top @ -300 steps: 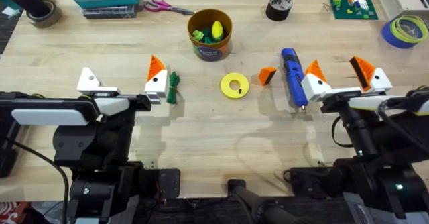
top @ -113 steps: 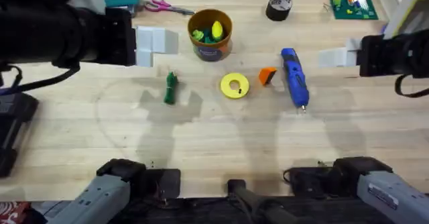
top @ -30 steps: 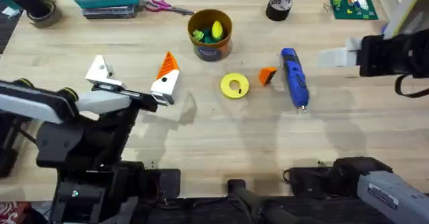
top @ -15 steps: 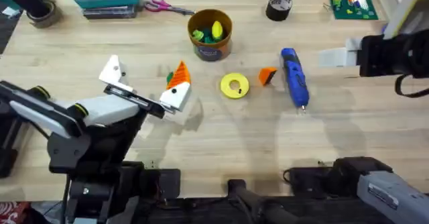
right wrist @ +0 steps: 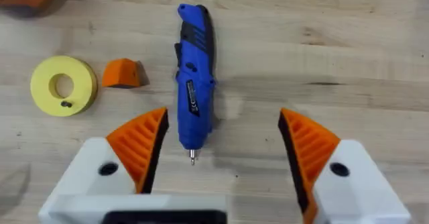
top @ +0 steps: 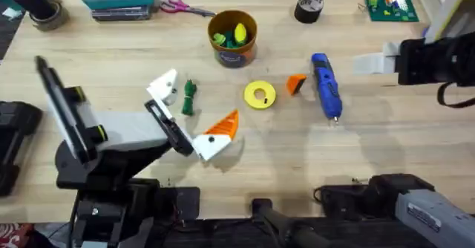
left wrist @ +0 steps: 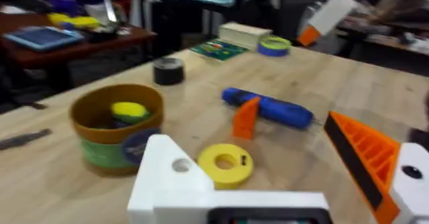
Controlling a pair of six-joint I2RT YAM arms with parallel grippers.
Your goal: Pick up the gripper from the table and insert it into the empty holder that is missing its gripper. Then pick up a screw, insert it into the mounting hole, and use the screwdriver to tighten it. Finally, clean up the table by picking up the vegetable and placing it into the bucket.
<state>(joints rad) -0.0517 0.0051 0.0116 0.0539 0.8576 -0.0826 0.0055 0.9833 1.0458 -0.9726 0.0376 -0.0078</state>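
- Overhead view: the left pincer (top: 189, 118) stands wide and empty, one white block bare, the other bearing an orange finger.
- Loose orange wedge (top: 296, 84) lies on the surface (top: 245, 159) between the yellow disc (top: 259, 95) and the screwdriver (top: 325, 85).
- Right pincer (right wrist: 221, 147) hangs wide and empty above the screwdriver.
- Risk: the small wedge sits just beside both neighbours; an off-centre approach would likely knock disc or screwdriver, or skid the wedge away.
- Vegetable (top: 189, 97) lies beside the bare block, in sweep range; the bucket (top: 232, 38) stands behind, apart.

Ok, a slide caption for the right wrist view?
Open right pincer poised above the bright blue pen-shaped screwdriver, beside the loose orange wedge.
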